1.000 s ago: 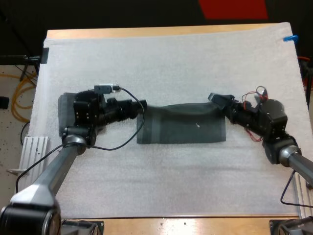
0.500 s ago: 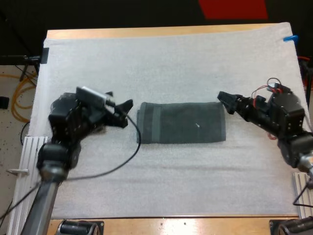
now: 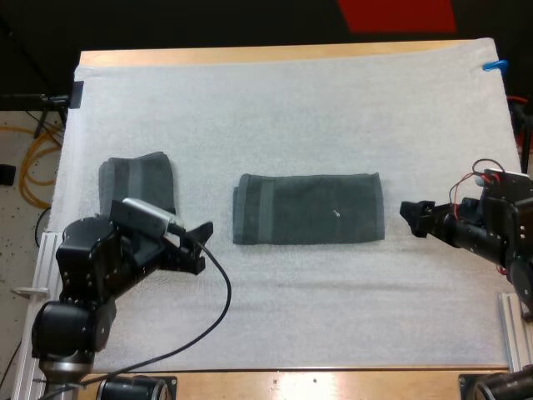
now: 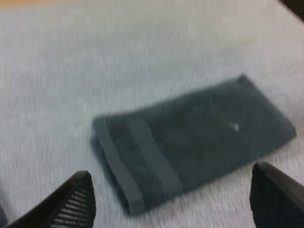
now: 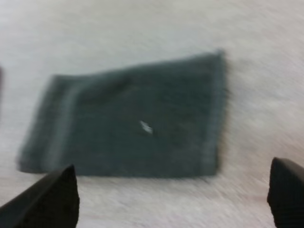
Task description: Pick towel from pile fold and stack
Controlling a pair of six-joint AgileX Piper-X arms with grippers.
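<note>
High view: centre towel (image 3: 308, 220) lies between left fingers (image 3: 201, 228) and right fingers (image 3: 415, 207); both spread.

folded towel (image 3: 308, 208): centre of mat (image 3: 291, 100) | second towel (image 3: 137, 183): well left

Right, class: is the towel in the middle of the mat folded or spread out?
Folded. The middle towel is a compact rectangle, with stacked layers showing at its striped end.

**Black all over, down to our fingertips**

Our left arm (image 3: 92, 275) and right arm (image 3: 508, 225) are matte black, with blocky wrist housings and rounded joints. Our left gripper (image 3: 200, 247) and right gripper (image 3: 410, 219) each carry two black wedge-shaped fingers (image 4: 76, 202), ribbed on the inner face.
</note>
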